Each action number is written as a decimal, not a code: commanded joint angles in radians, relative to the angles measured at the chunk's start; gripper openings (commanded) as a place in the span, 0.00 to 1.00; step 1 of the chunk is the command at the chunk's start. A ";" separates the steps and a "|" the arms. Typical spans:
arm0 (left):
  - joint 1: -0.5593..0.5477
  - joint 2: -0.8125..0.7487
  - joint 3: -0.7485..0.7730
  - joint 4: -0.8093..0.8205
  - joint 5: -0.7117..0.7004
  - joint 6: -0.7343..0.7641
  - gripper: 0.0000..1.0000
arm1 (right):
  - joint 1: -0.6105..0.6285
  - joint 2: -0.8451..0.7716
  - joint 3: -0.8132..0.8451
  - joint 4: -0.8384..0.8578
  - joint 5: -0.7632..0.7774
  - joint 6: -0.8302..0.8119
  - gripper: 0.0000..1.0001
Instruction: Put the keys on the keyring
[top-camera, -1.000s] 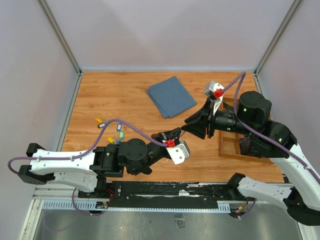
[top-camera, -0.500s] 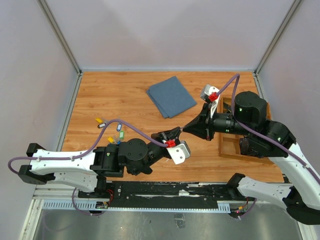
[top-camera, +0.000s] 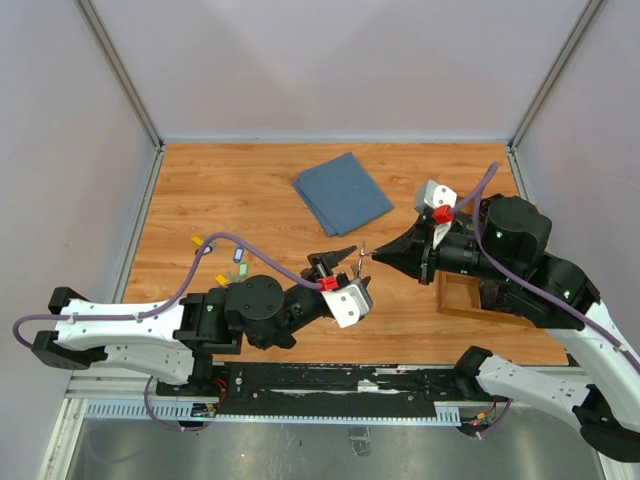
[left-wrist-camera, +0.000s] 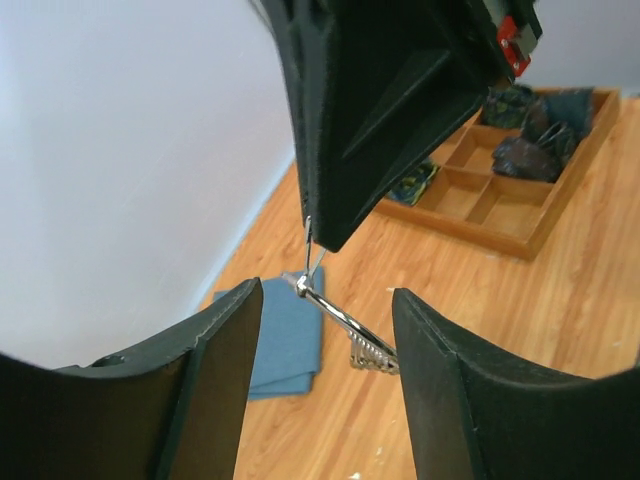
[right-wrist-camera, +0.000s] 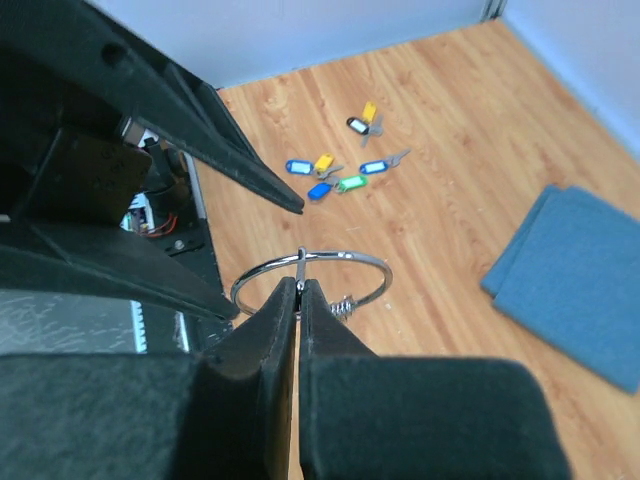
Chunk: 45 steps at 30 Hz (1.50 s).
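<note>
Gripped by its thin wire in the clenched right jaws: the keyring (right-wrist-camera: 345, 256), up in the air over the near middle of the table (top-camera: 230, 190). Wound around the wire, a short coiled spring (left-wrist-camera: 372, 355). Straddled by the left jaws, released and parted, one finger (left-wrist-camera: 215, 380) on either side, no contact visible. Loose on the table's left part, well apart: the keys (right-wrist-camera: 350, 183), with yellow, green, blue and dark tags. Farther back, a folded blue cloth (top-camera: 343, 192); at right, a wooden tray (top-camera: 458, 297).

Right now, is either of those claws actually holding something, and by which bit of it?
The right gripper is shut on the keyring, pinching its thin wire stem between the fingertips. The left gripper is open, holding nothing.
</note>
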 joint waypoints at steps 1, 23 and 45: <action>-0.006 -0.057 -0.001 0.064 0.073 -0.110 0.62 | 0.006 -0.061 -0.039 0.108 -0.019 -0.166 0.00; 0.179 -0.168 -0.048 0.098 0.498 -0.431 0.41 | 0.007 -0.245 -0.249 0.312 -0.255 -0.568 0.00; 0.289 -0.245 -0.212 0.323 0.482 -0.831 0.53 | 0.006 -0.241 -0.322 0.377 -0.256 -0.899 0.00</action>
